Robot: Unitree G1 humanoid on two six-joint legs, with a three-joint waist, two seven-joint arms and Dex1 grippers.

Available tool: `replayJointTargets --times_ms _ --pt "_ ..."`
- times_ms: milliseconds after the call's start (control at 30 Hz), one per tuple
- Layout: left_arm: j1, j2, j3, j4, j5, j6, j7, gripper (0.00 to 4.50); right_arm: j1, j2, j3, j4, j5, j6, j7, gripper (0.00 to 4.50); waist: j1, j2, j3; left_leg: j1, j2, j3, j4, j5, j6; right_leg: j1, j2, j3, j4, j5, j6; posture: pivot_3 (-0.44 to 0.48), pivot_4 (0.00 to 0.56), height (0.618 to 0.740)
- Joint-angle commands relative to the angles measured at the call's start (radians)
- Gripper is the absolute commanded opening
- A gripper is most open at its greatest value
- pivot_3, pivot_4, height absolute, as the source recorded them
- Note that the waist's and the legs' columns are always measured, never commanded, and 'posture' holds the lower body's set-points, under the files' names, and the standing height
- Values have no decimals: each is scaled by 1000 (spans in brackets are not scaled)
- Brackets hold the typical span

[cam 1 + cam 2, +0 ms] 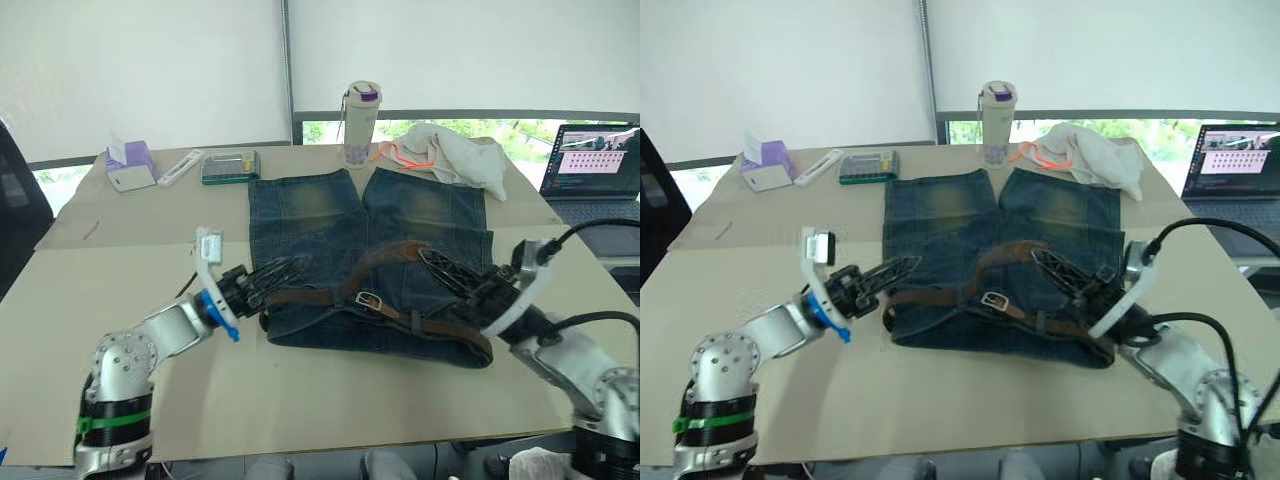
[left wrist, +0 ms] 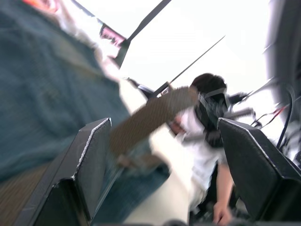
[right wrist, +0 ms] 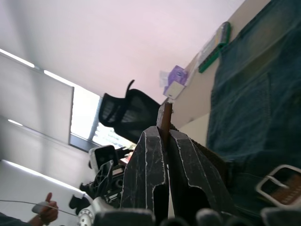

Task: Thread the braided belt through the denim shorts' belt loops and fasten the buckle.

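On the table, left gripper sat open at the waistband's left edge, gripping nothing. Shorts lay flat mid-table, waistband toward the robot. Belt ran along the waistband, buckle near centre. Right gripper was clamped on the belt's arched free end.

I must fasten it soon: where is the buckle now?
In the left eye view the buckle lies on the denim shorts near their waistband, between the two claws.
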Motion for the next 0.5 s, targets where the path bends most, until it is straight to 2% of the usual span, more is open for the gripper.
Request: replayJointTargets --times_ms 33,233,367,500 --pt "-53 -84 -26 -49 -226 -35 175 3867 -43 77 73 -102 68 -126 -90 0 1 0 0 0 0 -1 0 0 0 0 0 0 0 0 0 0 150 740" --pt "34 -173 -94 -74 -521 -122 448 3867 -44 133 152 -155 34 -218 -152 0 2 0 0 0 -1 -2 0 0 0 -1 -1 1 0 0 0 0 150 740" --pt "107 -153 -160 -102 -546 -92 506 3867 -21 122 165 -165 8 -236 -132 0 4 1 0 1 -1 -2 0 0 0 0 -1 1 0 0 0 0 150 740" --pt "103 -150 -194 -74 -546 -93 498 3867 -13 98 160 -162 16 -239 -108 0 6 1 0 0 -2 -2 1 0 0 0 -1 0 0 0 0 0 150 740"
